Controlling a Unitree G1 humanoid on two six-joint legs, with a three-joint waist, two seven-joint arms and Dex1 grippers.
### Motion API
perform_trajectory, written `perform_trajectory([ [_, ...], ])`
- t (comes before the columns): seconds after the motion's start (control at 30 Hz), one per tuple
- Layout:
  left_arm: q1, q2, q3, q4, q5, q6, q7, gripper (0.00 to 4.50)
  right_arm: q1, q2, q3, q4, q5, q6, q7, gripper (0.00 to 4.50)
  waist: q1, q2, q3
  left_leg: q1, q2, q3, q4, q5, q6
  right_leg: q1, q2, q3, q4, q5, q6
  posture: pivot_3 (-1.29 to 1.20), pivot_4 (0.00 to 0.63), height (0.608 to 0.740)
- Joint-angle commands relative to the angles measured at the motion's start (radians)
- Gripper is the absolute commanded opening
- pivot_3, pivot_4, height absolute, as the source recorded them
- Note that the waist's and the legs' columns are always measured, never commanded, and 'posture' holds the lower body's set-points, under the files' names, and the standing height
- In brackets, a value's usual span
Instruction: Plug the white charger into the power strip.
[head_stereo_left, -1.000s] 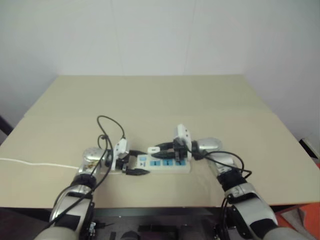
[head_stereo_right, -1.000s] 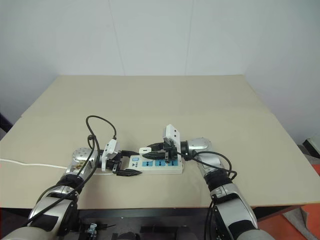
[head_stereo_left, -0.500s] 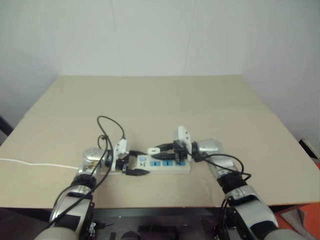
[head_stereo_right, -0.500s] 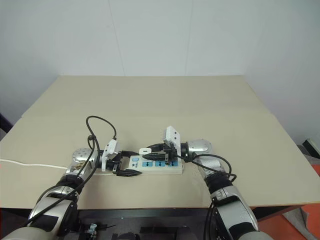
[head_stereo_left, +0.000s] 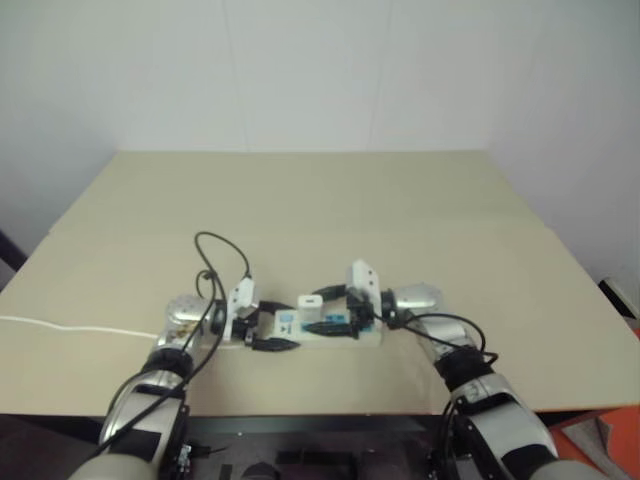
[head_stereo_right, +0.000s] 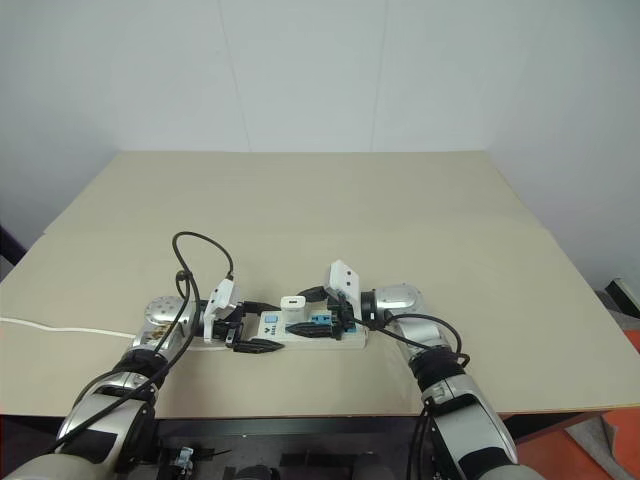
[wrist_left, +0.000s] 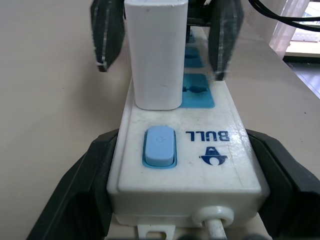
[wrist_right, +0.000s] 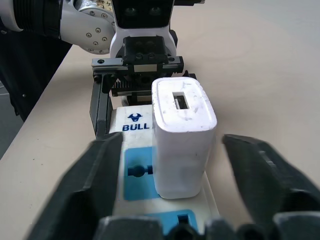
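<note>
since the earlier frame the right gripper (wrist_right: 170, 165) has released, jaws apart beside the small white rounded charger (wrist_right: 182, 135), seated upright in the long white blue-socketed power strip (wrist_left: 187, 150); left gripper (wrist_left: 185, 200) clamps the strip's end. withdrawing fingers could snag and unseat it.

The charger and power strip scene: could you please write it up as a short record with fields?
white charger: upright, seated in the power strip's end socket beside the blue switch
power strip: flat on the table
left gripper: fingers against both sides of the strip's cord end
right gripper: open, fingers either side of the charger, not touching
</note>
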Motion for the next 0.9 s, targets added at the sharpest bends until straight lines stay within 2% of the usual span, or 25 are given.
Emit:
perform_trajectory([
  [0.03, 0.005, 0.005, -0.011, 0.003, 0.019, -0.004, -0.013, 3.29, 0.027, -0.002, 0.028, 0.044, -0.036, 0.013, 0.003, 4.45, 0.000, 0.000, 0.000, 0.000, 0.000, 0.000, 0.000, 0.000, 0.000, 0.000, 0.000, 0.000, 0.000, 0.000, 0.000, 0.00, 0.150, 0.740],
  [0.13, 0.002, 0.004, -0.009, 0.006, 0.012, 0.007, -0.018, 3.29, 0.033, -0.004, 0.030, 0.040, -0.039, -0.002, 0.006, 4.45, 0.000, 0.000, 0.000, 0.000, 0.000, 0.000, 0.000, 0.000, 0.000, 0.000, 0.000, 0.000, 0.000, 0.000, 0.000, 0.00, 0.150, 0.740],
  [0.17, 0.001, 0.001, -0.003, 0.008, 0.009, -0.007, -0.013, 3.85, 0.034, -0.004, 0.030, 0.039, -0.040, -0.007, 0.004, 4.50, 0.000, 0.000, 0.000, 0.000, 0.000, 0.000, 0.000, 0.000, 0.000, 0.000, 0.000, 0.000, 0.000, 0.000, 0.000, 0.00, 0.150, 0.740],
  [0.27, -0.002, -0.003, 0.006, 0.012, -0.001, -0.022, -0.016, 4.48, 0.036, -0.005, 0.030, 0.036, -0.041, -0.008, 0.004, 4.50, 0.000, 0.000, 0.000, 0.000, 0.000, 0.000, 0.000, 0.000, 0.000, 0.000, 0.000, 0.000, 0.000, 0.000, 0.000, 0.00, 0.150, 0.740],
  [0.47, 0.022, 0.020, 0.047, -0.063, -0.082, 0.012, -0.019, 4.48, 0.044, -0.013, 0.029, 0.005, -0.030, 0.004, 0.013, 4.50, 0.000, 0.000, 0.000, 0.000, 0.000, 0.000, 0.000, 0.000, 0.000, 0.000, 0.000, 0.000, 0.000, 0.000, 0.000, 0.00, 0.150, 0.740],
  [0.63, 0.096, 0.184, 0.019, -0.311, -0.284, 0.249, -0.021, 4.48, 0.084, -0.058, -0.015, -0.138, 0.004, -0.019, 0.002, 4.50, 0.001, 0.001, 0.002, -0.002, 0.000, 0.000, -0.001, 0.000, 0.000, -0.002, 0.000, 0.000, 0.000, 0.000, 0.000, 0.00, 0.150, 0.740],
  [0.73, 0.157, 0.345, 0.009, -0.510, -0.498, 0.526, -0.021, 4.48, 0.108, -0.133, -0.075, -0.241, 0.061, 0.009, 0.022, 4.50, 0.007, 0.001, 0.004, -0.011, 0.000, -0.001, 0.000, 0.000, 0.000, -0.010, -0.001, 0.000, 0.000, 0.000, 0.000, 0.00, 0.150, 0.740],
  [0.83, 0.204, 0.489, -0.038, -0.600, -0.561, 0.568, -0.021, 4.48, 0.138, -0.245, -0.109, -0.338, 0.094, 0.025, 0.077, 4.50, 0.012, 0.002, 0.015, -0.017, 0.000, -0.001, 0.001, 0.000, 0.000, -0.016, -0.001, 0.000, 0.001, 0.000, 0.000, 0.00, 0.150, 0.740],
  [0.9, 0.198, 0.522, -0.033, -0.567, -0.555, 0.533, -0.021, 4.48, 0.162, -0.323, -0.135, -0.395, 0.111, 0.037, 0.100, 4.50, 0.020, 0.006, 0.020, -0.017, 0.000, -0.001, 0.001, 0.000, 0.000, -0.016, -0.001, 0.000, 0.001, 0.000, 0.000, 0.00, 0.150, 0.740],
])
